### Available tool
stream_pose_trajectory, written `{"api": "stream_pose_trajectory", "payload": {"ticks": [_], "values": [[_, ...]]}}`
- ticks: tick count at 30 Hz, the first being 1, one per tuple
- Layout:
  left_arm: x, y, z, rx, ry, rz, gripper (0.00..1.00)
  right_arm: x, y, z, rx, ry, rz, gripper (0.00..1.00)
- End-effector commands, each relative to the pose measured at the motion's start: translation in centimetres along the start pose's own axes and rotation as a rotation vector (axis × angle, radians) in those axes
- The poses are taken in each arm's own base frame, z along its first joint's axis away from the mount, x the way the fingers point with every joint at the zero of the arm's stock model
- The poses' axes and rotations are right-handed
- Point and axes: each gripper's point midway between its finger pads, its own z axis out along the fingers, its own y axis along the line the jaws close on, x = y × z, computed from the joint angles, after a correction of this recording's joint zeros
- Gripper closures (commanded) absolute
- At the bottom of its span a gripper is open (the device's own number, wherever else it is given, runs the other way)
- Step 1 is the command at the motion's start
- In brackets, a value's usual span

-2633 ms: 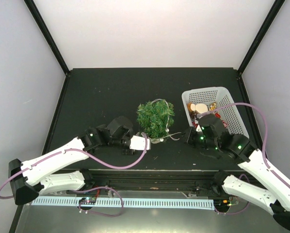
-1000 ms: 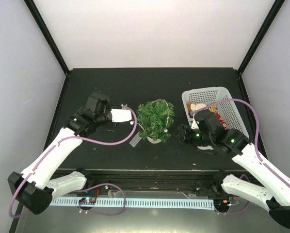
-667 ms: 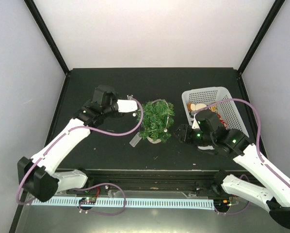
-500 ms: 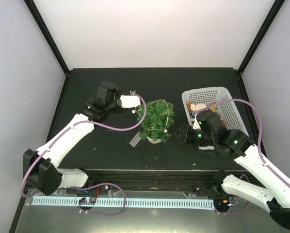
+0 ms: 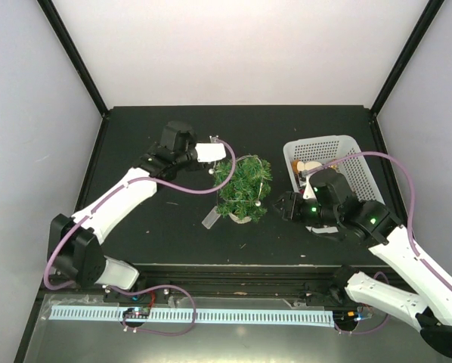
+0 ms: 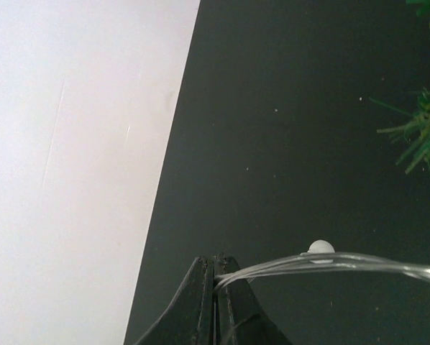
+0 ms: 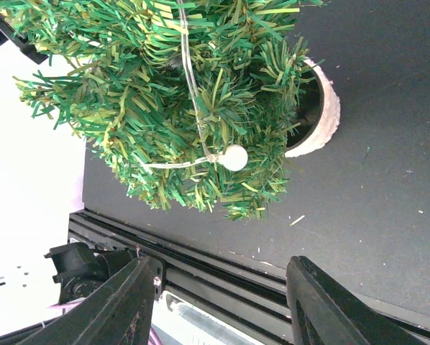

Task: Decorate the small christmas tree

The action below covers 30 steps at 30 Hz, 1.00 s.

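The small christmas tree (image 5: pixel 243 184) stands upright mid-table in its cream-white pot (image 7: pixel 324 108). A thin clear light wire with white beads (image 7: pixel 235 157) winds over its branches. My left gripper (image 5: pixel 220 144) is at the tree's far-left side, shut on the wire (image 6: pixel 330 261), which runs right past a white bead (image 6: pixel 320 248) towards the branch tips (image 6: pixel 423 140). My right gripper (image 5: pixel 276 204) is open and empty beside the tree's right side, level with the lower branches; its fingers (image 7: pixel 129 302) stand wide apart in the right wrist view.
A white plastic basket (image 5: pixel 360 162) with several ornaments stands right of the tree, behind my right arm. A small clear piece (image 5: pixel 209 219) lies on the black table at the tree's near left. The enclosure's back wall (image 6: pixel 71 144) is close to my left gripper.
My left gripper has swung from the tree's near-left side round to its far-left side, carrying the wire with it. The right gripper has let go of the wire and opened beside the tree, shifting only slightly.
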Motion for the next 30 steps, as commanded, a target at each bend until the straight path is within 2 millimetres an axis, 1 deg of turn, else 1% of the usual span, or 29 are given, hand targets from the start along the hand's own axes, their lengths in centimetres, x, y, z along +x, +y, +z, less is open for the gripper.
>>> {"api": "stream_pose_trajectory", "payload": {"ticks": [1, 5, 8, 12, 15, 19, 24, 30], "values": [[-2.6, 1.9, 0.1, -0.013, -0.091, -0.074, 0.98, -0.6, 0.3, -0.1, 0.0, -0.017, -0.007, 0.47], [-3.5, 2.0, 0.8, 0.017, -0.122, -0.122, 0.98, -0.8, 0.3, 0.0, 0.001, -0.021, -0.001, 0.47], [-4.2, 2.1, 1.1, 0.034, -0.144, -0.171, 0.98, -1.2, 0.4, -0.6, 0.004, -0.049, 0.0, 0.47], [-5.0, 1.7, 1.6, 0.079, -0.178, -0.238, 0.98, -2.0, 0.8, -1.3, -0.001, -0.09, -0.01, 0.47], [-5.6, 1.1, 1.7, 0.121, -0.212, -0.278, 0.98, -2.0, 0.8, -1.1, 0.004, -0.083, -0.011, 0.47], [-6.4, 0.9, 2.0, 0.156, -0.24, -0.328, 0.98, -1.9, 0.9, -0.9, 0.001, -0.074, -0.008, 0.47], [-7.3, 0.7, 1.8, 0.194, -0.276, -0.349, 0.98, -1.8, 0.8, -1.0, 0.0, -0.074, -0.002, 0.47], [-8.5, 0.8, 1.2, 0.217, -0.329, -0.366, 0.99, -1.4, 0.5, -0.9, -0.009, -0.071, 0.01, 0.47]]}}
